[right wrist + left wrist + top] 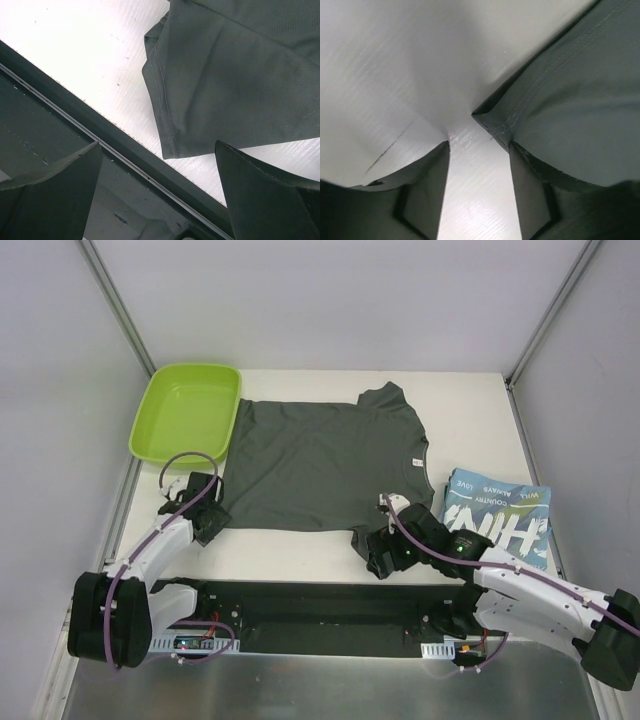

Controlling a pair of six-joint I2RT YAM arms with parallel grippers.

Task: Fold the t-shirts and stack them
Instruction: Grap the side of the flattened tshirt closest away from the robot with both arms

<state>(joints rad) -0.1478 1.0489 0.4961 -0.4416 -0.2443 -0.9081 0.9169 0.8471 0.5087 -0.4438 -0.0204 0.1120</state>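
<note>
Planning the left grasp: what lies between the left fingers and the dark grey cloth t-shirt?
Only bare white table; the left wrist view shows it before the dark grey cloth t-shirt's corner.

**Top view.** The right arm (530,590) covered the near sleeve of the dark grey t-shirt (320,455) and the near left corner of the folded teal t-shirt (505,520). The white lettering (510,525) on the teal t-shirt was only partly legible. The collar label (417,458) was too small to read. The fingertips of the left gripper (205,518) were hidden beneath its own wrist housing.

**Left wrist view.** The dark grey t-shirt ran off the top and right edges. Both fingers (420,200) were out of focus and cut by the bottom edge.

**Right wrist view.** The sleeve (225,85) left the frame at top and right. The right gripper (157,147) showed only its finger ends, the rest being cut off below.
</note>
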